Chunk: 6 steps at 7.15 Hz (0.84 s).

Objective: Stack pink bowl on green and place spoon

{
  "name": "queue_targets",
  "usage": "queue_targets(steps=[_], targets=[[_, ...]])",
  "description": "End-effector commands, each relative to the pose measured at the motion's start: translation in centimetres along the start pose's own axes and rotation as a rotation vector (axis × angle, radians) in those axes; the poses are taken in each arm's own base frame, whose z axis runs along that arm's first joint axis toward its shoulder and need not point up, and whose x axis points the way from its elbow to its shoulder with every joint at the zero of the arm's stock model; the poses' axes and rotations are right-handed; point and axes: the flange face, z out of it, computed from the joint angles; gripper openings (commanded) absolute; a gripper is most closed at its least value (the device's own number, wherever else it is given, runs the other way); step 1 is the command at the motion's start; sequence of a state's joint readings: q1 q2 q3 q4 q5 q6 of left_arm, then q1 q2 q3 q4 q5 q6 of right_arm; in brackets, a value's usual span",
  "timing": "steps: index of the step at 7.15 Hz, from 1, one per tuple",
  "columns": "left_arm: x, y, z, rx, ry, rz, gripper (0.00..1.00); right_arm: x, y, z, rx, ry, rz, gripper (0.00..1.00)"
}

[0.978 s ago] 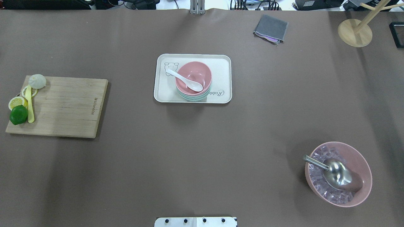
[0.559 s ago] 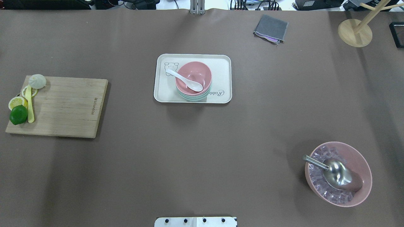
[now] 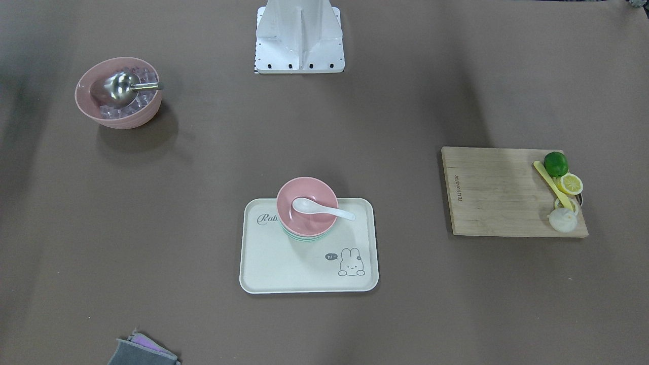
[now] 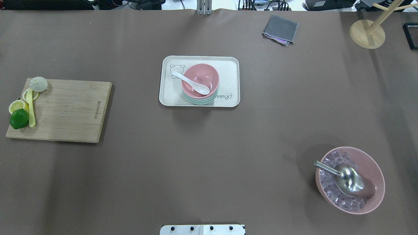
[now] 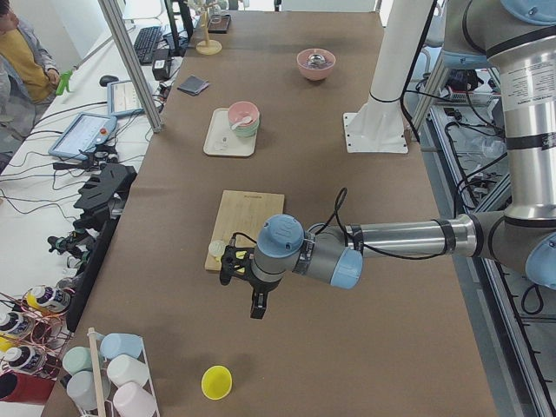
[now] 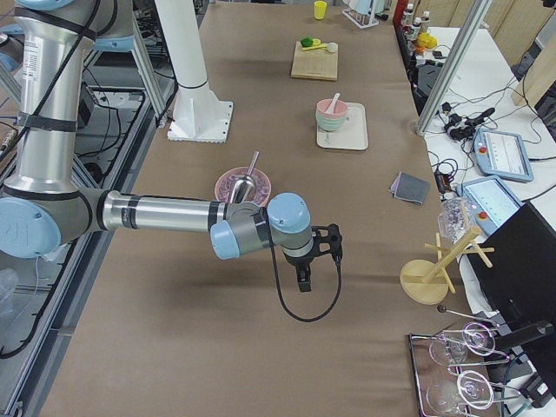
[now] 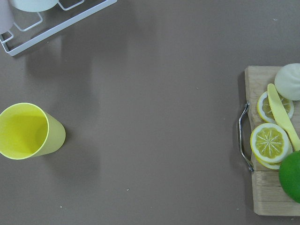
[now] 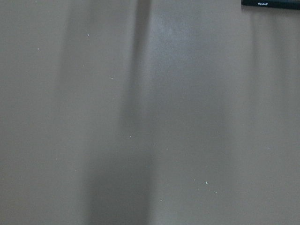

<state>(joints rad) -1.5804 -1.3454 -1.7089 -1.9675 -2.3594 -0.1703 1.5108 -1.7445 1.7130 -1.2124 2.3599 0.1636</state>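
A pink bowl [image 4: 200, 79] sits stacked on a green bowl [image 4: 200, 100] on the cream tray [image 4: 230, 71]. A white spoon [image 4: 192, 83] lies in the pink bowl with its handle over the rim. The stack also shows in the front view [image 3: 307, 204]. Both grippers are far from the tray. The left gripper [image 5: 258, 306] hangs past the cutting board at the table's left end. The right gripper [image 6: 305, 281] hangs above the table's right end. They show only in the side views, and I cannot tell if they are open or shut.
A wooden cutting board [image 4: 65, 109] with lime, lemon slices and a yellow knife lies at the left. A pink bowl of ice with a metal scoop [image 4: 350, 179] sits at the near right. A grey cloth [image 4: 280, 29], a wooden stand [image 4: 367, 33] and a yellow cup [image 7: 29, 130] are at the edges.
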Motion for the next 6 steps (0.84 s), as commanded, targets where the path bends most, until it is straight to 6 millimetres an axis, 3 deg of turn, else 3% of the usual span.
queue_targets(steps=[1, 6], targets=[[0.58, 0.15, -0.1, -0.01, 0.057, -0.001, 0.98, -0.11, 0.57, 0.3, -0.011, -0.005, 0.001, 1.0], [0.6, 0.32, -0.02, -0.013, 0.062, -0.002, 0.98, 0.13, 1.16, 0.54, -0.02, -0.005, 0.008, 1.0]])
